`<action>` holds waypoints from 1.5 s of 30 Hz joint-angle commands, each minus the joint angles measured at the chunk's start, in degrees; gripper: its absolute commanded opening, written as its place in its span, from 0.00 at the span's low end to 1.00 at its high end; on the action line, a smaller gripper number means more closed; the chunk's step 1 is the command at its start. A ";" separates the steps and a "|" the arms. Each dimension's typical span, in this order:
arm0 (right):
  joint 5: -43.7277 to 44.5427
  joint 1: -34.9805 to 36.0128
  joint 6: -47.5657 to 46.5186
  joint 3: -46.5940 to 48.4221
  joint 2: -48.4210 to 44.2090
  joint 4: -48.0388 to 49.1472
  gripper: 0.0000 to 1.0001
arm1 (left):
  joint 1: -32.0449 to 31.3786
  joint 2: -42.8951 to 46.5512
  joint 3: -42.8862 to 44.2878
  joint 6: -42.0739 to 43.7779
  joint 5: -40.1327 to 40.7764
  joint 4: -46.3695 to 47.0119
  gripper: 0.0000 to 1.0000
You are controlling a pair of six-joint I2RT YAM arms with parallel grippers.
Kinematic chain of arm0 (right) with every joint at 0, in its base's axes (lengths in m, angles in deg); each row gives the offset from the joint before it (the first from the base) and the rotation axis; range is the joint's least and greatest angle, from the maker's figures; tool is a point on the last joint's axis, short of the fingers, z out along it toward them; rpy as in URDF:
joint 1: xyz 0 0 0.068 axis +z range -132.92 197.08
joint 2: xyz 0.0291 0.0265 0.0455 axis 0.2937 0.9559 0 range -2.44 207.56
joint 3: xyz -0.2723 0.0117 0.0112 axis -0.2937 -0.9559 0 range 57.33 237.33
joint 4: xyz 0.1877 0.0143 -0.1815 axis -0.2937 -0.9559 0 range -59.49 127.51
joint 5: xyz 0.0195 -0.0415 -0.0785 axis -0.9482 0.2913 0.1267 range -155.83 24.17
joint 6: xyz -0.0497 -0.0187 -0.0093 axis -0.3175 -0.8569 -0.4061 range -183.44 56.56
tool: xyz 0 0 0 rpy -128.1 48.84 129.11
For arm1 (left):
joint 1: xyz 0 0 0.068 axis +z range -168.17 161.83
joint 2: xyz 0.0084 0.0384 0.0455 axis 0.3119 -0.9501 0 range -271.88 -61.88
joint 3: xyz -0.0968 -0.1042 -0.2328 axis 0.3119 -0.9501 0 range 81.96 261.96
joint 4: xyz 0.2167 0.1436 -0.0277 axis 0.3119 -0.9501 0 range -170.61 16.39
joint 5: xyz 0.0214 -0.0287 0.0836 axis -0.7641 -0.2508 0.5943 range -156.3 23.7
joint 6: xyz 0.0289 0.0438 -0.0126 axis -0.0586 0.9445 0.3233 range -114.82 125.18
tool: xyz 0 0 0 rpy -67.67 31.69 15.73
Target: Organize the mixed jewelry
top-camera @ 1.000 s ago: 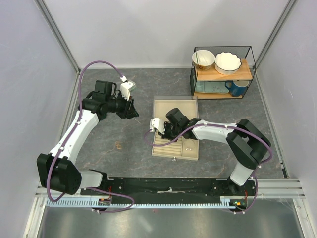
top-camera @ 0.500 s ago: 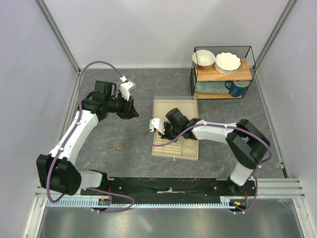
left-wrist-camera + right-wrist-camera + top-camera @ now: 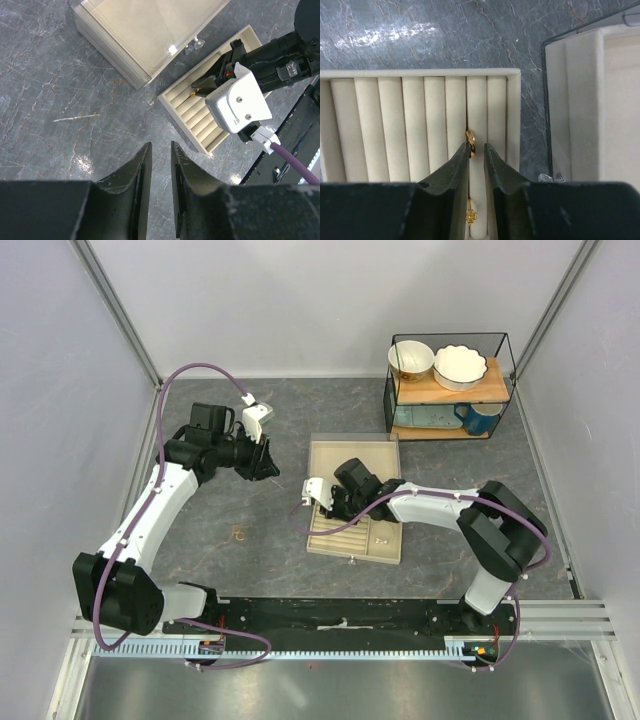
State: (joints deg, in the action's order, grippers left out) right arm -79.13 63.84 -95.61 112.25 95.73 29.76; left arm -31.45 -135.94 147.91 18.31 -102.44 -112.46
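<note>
The beige slotted tray box (image 3: 340,537) lies open mid-table. My right gripper (image 3: 318,503) hovers low over its padded rolls (image 3: 415,125), jaws a narrow gap apart with only a roll between them. A small gold ring (image 3: 470,139) stands in a slot just off the left fingertip (image 3: 464,156); it also shows in the left wrist view (image 3: 194,92). A gold clover piece (image 3: 469,216) sits lower in that slot. Another tiny gold-brown ring (image 3: 239,534) lies on the table left of the tray. My left gripper (image 3: 263,463) hangs in the air, narrowly open and empty. A silvery hoop lies in the tray's right compartment.
The tray's lid half (image 3: 353,455) lies open behind the rolls, with a clear latch (image 3: 195,45). A black wire rack (image 3: 450,390) with two bowls and a blue mug stands at the back right. Grey walls close in the sides.
</note>
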 commanded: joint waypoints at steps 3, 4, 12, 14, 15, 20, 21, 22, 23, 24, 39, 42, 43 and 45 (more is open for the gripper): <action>1.88 -0.01 0.43 2.12 -4.21 -2.97 0.29 | -0.17 1.11 0.31 0.94 -0.95 0.53 0.29; 1.70 0.08 0.43 2.39 -4.56 -3.41 0.30 | -0.26 0.94 0.23 0.85 -1.12 0.44 0.29; 0.82 0.00 0.87 4.67 -7.90 -5.78 0.38 | -0.08 0.85 0.32 1.29 -0.51 0.36 0.28; 0.99 0.08 0.87 5.20 -8.78 -6.22 0.38 | -0.17 0.50 0.23 2.42 0.63 0.09 0.28; 1.17 0.08 0.87 5.29 -9.74 -6.57 0.38 | -0.17 -0.02 0.14 3.13 1.07 -0.61 0.28; 3.36 -0.01 0.87 5.99 -13.52 -7.72 0.41 | 0.01 -2.05 -2.22 11.12 4.76 -2.90 0.34; 3.46 -0.01 0.87 5.99 -15.27 -7.81 0.42 | -0.08 -1.96 -3.02 12.26 5.20 -2.90 0.37; 3.46 -0.01 0.79 5.91 -16.16 -7.81 0.43 | 0.01 -1.44 -3.81 14.28 6.25 -2.46 0.40; 3.98 -0.09 0.79 5.90 -17.04 -7.72 0.46 | 0.01 -1.26 -5.29 15.08 6.87 -2.37 0.42; 4.24 -0.18 0.79 5.82 -18.35 -7.63 0.47 | 0.09 -1.00 -5.92 16.13 7.39 -2.20 0.44; 3.46 -5.63 2.28 2.13 -21.35 -6.05 0.56 | 3.17 2.52 -16.47 25.81 14.61 2.55 0.58; 2.75 -5.72 2.54 -0.85 -20.39 -4.91 0.52 | 3.87 2.08 -17.00 26.34 14.87 2.46 0.57; 2.58 -5.72 2.63 -1.30 -19.87 -4.73 0.52 | 3.96 1.99 -17.26 26.34 14.96 2.64 0.57; 2.05 -5.72 2.81 -2.52 -18.72 -4.03 0.51 | 4.05 2.08 -17.35 26.34 15.22 2.81 0.57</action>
State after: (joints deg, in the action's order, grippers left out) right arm -75.29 58.16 -94.14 111.83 75.71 23.00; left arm -27.80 -134.57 130.86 41.58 -88.54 -112.11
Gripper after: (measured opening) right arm 0.518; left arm 0.570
